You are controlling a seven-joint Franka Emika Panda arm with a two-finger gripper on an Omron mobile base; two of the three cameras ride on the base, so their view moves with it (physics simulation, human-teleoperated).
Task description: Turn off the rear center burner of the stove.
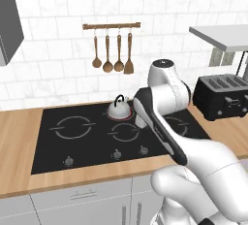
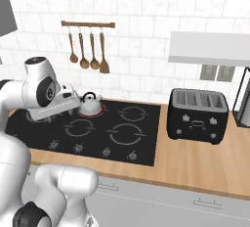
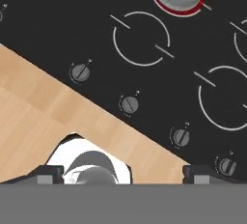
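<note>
Open end effector [image 3: 123,172] above the table's front edge could turn the wrong small grey knob [image 3: 129,105] on the black glass stove [image 3: 58,20]; five look alike.

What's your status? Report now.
Gripper open, above the counter edge, touching nothing. Rear center burner glowing red under the kettle. Knobs unobstructed.

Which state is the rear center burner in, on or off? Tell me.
On. The rear center burner shows a red ring under the kettle, while the stove's other rings are grey.
</note>
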